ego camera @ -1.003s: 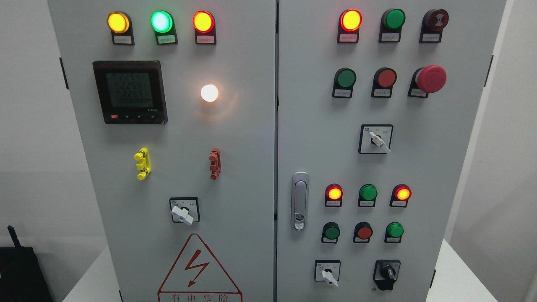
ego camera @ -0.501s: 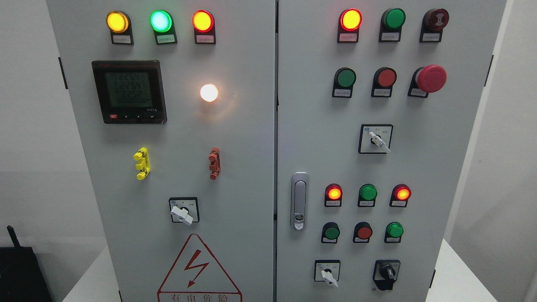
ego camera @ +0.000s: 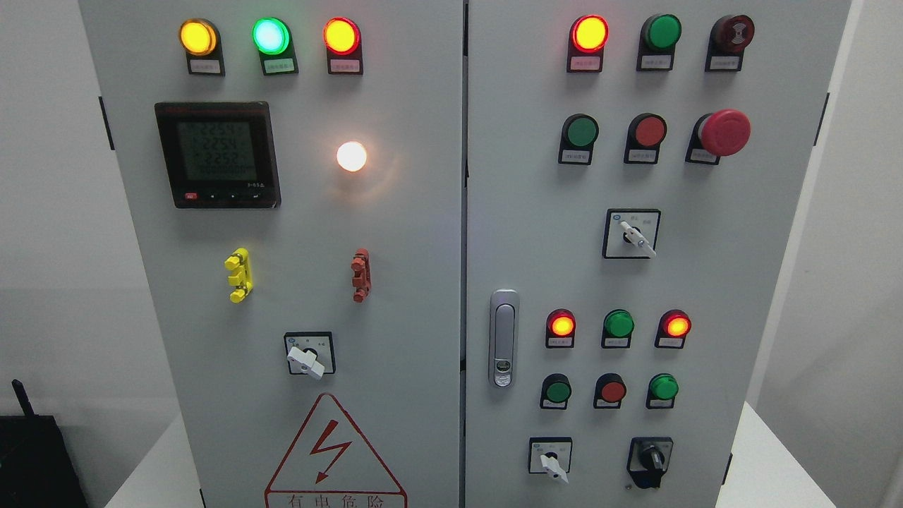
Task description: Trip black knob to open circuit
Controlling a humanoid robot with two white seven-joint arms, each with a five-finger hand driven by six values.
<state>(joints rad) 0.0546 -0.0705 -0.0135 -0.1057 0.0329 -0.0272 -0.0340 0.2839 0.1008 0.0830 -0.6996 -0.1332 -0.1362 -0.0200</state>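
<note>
Pale wall behind grey steel two-door control cabinet (ego camera: 423,233). Black rotary knob (ego camera: 650,462) w/ square black bezel: right door, 5 o'clock corner, at 3 o'clock of white-handled selector switch (ego camera: 552,460). My hands out of shot; finger state can't tell.

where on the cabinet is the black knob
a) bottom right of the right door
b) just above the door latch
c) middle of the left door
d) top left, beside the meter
a: the black knob sits at the lower right of the right door, to the right of a white selector switch and below a green button; neither robot hand is in view.
</note>
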